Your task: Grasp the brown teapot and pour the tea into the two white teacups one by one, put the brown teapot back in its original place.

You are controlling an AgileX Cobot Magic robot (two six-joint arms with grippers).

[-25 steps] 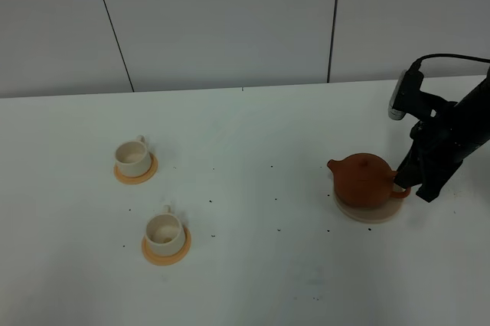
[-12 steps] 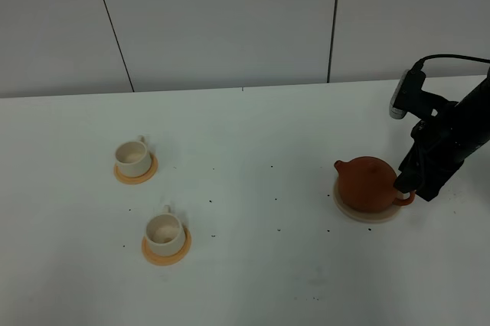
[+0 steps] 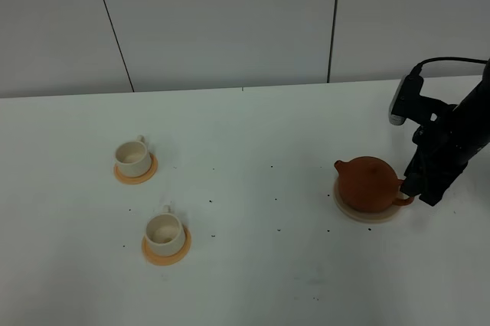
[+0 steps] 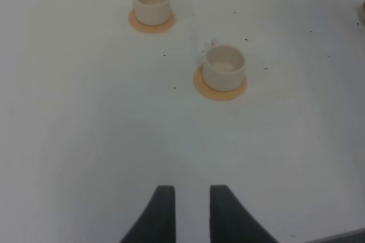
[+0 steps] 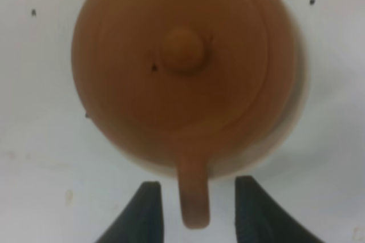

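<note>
**rig_op:** White table [image 3: 245,127], grey wall panels behind. The teapot [image 3: 369,184] sits upright, lid on, on its beige coaster [image 3: 367,217] over on the right. My right gripper [image 5: 199,189] has its jaws apart either side of the handle [image 5: 193,203], not touching it. Tips?

**teaguy:** Keep the handle centred and move straight along it, or a finger could nudge the teapot off the coaster. Anything in the cups?

**rig_op:** No, they look empty. The far cup [image 3: 133,158] and near cup [image 3: 164,230] are upright on orange saucers, well apart from the teapot. My left gripper [image 4: 191,194] hangs over bare table, jaws slightly apart, holding nothing.
</note>
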